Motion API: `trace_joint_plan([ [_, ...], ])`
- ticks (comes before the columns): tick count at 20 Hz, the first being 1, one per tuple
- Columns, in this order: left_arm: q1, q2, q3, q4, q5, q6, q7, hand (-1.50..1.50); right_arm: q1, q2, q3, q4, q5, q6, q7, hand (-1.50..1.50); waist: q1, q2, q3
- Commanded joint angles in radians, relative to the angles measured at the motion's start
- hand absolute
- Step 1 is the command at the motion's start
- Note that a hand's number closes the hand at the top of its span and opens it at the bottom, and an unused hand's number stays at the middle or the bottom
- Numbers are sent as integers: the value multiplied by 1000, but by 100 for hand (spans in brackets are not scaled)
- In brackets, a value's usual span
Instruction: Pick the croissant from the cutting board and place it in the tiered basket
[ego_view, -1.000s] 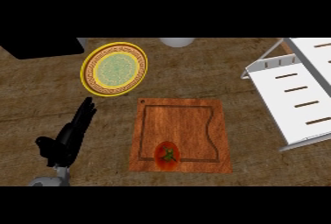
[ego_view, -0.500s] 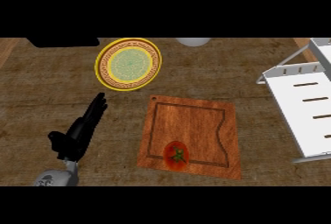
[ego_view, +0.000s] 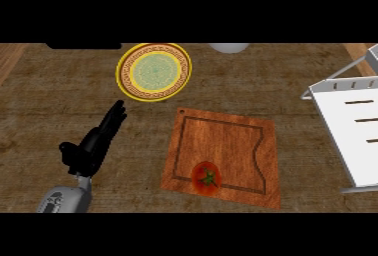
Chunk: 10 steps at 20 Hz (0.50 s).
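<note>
No croissant showed; on the near part of the cutting board (ego_view: 221, 150) lay a red tomato (ego_view: 206, 177). It looked smooth, round and likely to roll, best taken from both sides. The left hand (ego_view: 92, 145) rested left of it, fingers straight, holding nothing. The tiered basket (ego_view: 354, 135) stood right.
</note>
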Motion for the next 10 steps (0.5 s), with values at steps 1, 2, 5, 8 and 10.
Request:
trace_joint_plan([
  [1, 4, -17, -13, 28, -14, 0, -23, 0, -247, -86, -103, 69, -153, 166, 160, 150, 8, 1, 0],
  [2, 1, -40, -33, 10, -31, 22, -14, 0, -318, -128, -101, 134, -139, 171, 167, 150, 18, 2, 1],
  [5, -9, 3, 12, 12, 14, -25, 7, 0, -407, -201, -189, 320, -196, 157, 112, 150, 14, 3, 2],
  [8, -30, -26, -10, 19, -27, 11, -16, 0, -522, -246, -167, 501, -200, 146, 82, 150, 20, 6, 3],
  [10, 13, -45, -40, 1, -43, 16, -17, 0, -551, -277, -177, 627, -192, 108, 27, 150, 23, 7, 4],
])
